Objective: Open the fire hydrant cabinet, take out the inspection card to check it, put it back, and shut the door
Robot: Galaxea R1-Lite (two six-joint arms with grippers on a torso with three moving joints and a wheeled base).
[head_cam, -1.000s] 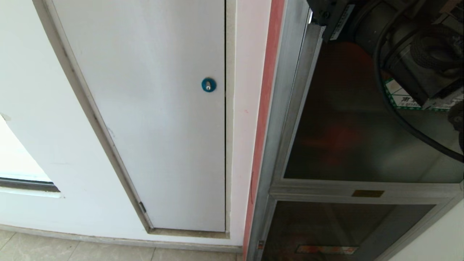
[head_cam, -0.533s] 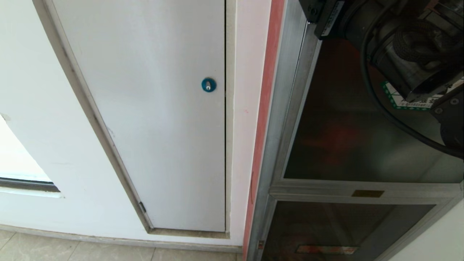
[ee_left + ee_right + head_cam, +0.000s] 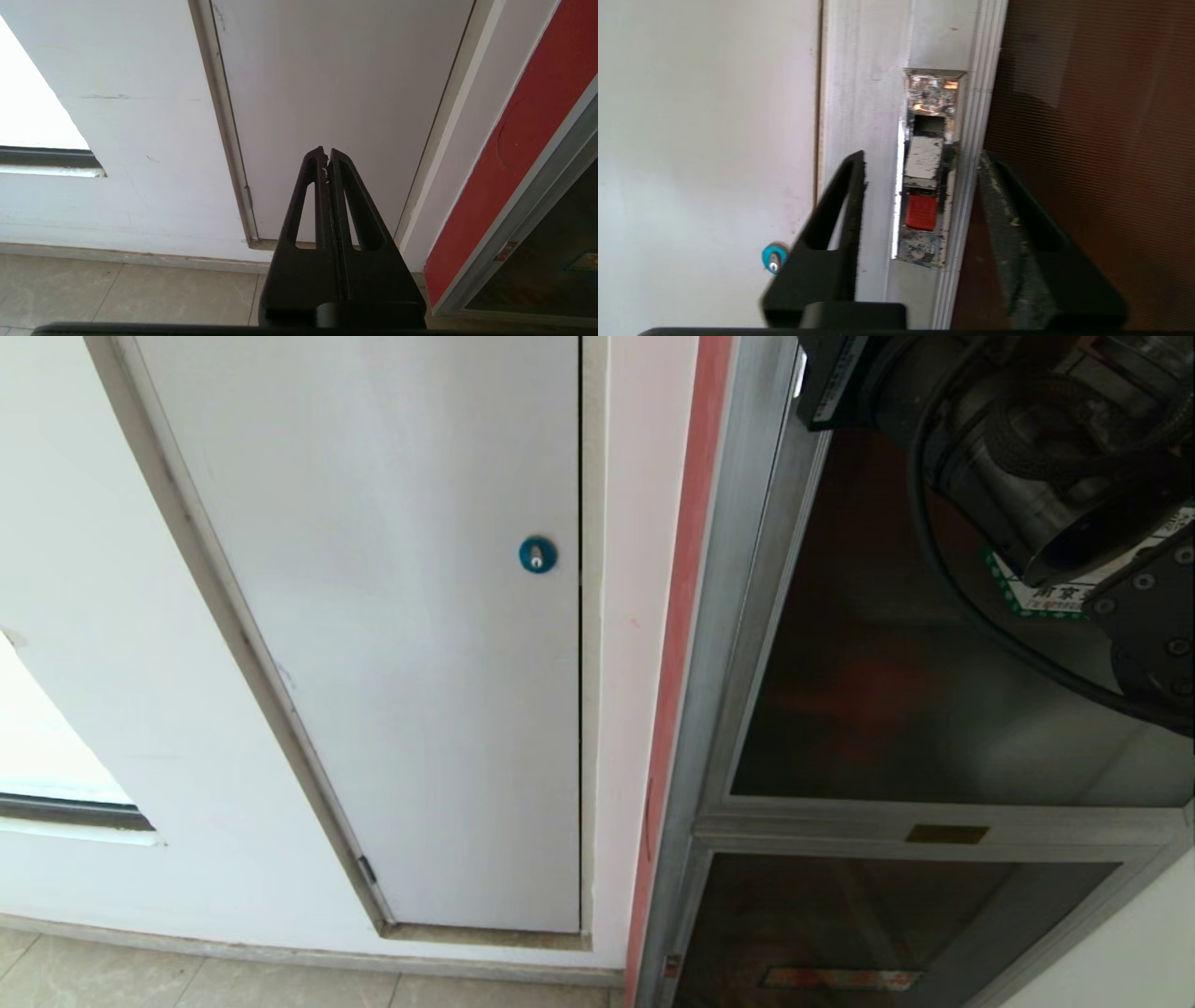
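Observation:
The fire hydrant cabinet stands at the right, with a silver frame. Its door of dark tinted glass is closed and bears a green-edged sticker, partly covered by my right arm. In the right wrist view my right gripper is open. Its fingers straddle the door's frame edge, where a worn metal latch with a red tab sits between them, untouched. The inspection card is hidden. My left gripper is shut, empty and parked low before the white panel.
A plain white panel with a blue round lock fills the wall left of the cabinet. Below the door is a smaller dark glass panel with a red label strip. Beige floor tiles run along the wall's foot.
My right arm has shifted left across the door's upper corner and covers more of the sticker. The door stays closed.

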